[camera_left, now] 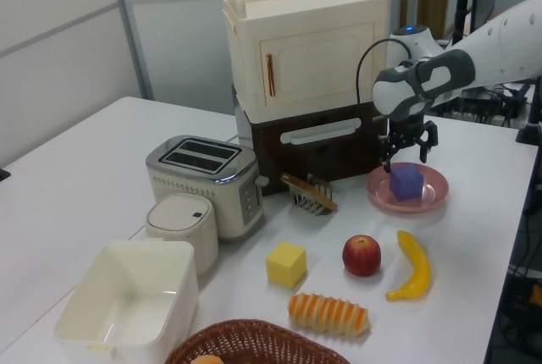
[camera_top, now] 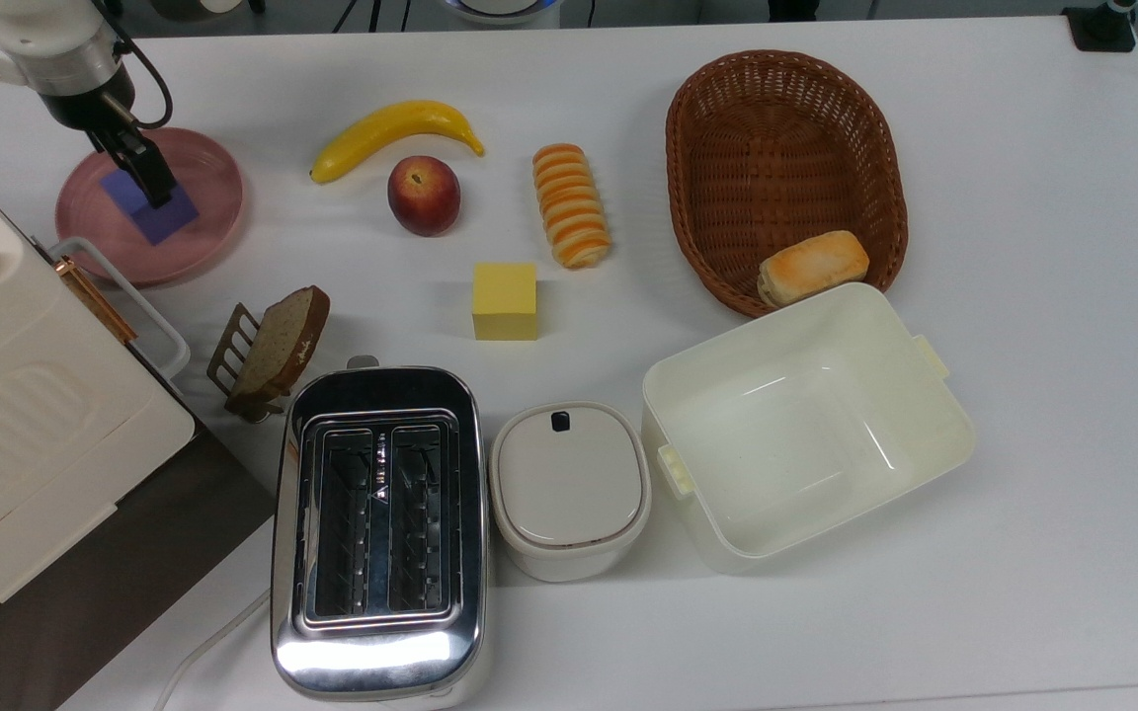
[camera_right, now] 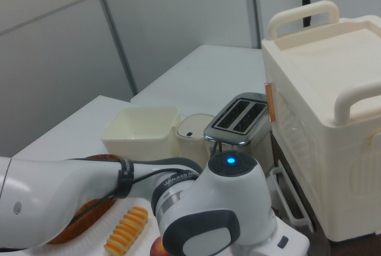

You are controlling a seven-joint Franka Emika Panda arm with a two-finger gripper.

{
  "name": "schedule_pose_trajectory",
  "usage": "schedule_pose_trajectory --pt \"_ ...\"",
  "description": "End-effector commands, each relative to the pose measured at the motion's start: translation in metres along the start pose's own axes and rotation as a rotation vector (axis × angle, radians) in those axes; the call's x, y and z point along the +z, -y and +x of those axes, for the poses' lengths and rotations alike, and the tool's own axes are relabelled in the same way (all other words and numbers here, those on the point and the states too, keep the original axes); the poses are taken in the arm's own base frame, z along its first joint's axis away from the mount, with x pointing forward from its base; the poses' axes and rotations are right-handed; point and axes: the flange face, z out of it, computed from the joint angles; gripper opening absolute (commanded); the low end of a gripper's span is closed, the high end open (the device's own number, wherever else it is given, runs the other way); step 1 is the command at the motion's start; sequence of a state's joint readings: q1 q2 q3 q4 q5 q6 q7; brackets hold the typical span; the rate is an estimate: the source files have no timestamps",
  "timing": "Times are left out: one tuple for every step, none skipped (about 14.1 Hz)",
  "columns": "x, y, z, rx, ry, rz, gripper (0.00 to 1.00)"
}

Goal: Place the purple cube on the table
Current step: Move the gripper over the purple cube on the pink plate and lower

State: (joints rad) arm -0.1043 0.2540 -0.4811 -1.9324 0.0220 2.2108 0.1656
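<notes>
The purple cube (camera_top: 172, 217) rests on a round pink plate (camera_top: 208, 232) at the top view's far left, on the white table (camera_top: 1043, 178). My gripper (camera_top: 142, 181) hangs straight down over it, open, with one dark finger crossing the cube's top face. In the left view the purple cube (camera_left: 407, 184) sits on the pink plate (camera_left: 432, 199) at the right. There the gripper (camera_left: 404, 159) has its fingers spread just above and beside the cube's upper edges. I cannot tell whether they touch it.
A cream cabinet (camera_top: 6, 395) stands close beside the plate, with a toast rack (camera_top: 268, 351) and toaster (camera_top: 378, 523) near it. On the table lie a banana (camera_top: 391, 128), peach (camera_top: 424, 195), striped bread (camera_top: 571, 205), yellow cube (camera_top: 505, 300), basket (camera_top: 781, 168), cream tub (camera_top: 806, 425) and lidded pot (camera_top: 569, 489).
</notes>
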Motion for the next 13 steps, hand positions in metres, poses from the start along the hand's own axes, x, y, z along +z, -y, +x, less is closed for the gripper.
schedule_pose_trajectory --pt "0.008 -0.014 -0.005 -0.021 -0.004 -0.025 1.00" --pt "0.008 -0.014 -0.005 -0.022 -0.004 -0.026 1.00" --pt "0.009 -0.016 -0.005 -0.018 -0.002 -0.025 1.00" --pt "0.009 -0.017 -0.005 -0.018 -0.002 -0.026 1.00" --pt "0.010 -0.017 -0.005 -0.018 -0.001 -0.027 1.00" --pt "0.014 -0.017 -0.005 -0.025 0.005 -0.032 1.00" --pt "0.020 -0.015 -0.005 -0.029 0.012 -0.037 1.00" --pt "0.022 -0.014 -0.004 -0.032 0.004 -0.038 1.00" --pt "0.022 -0.013 -0.003 -0.032 -0.007 -0.037 1.00" --pt "0.022 -0.012 -0.003 -0.035 -0.008 -0.036 1.00" --pt "0.022 -0.013 -0.002 -0.034 -0.009 -0.037 1.00" --pt "0.024 -0.013 -0.002 -0.035 -0.006 -0.039 1.00" --pt "0.024 -0.012 -0.003 -0.036 -0.006 -0.039 1.00"
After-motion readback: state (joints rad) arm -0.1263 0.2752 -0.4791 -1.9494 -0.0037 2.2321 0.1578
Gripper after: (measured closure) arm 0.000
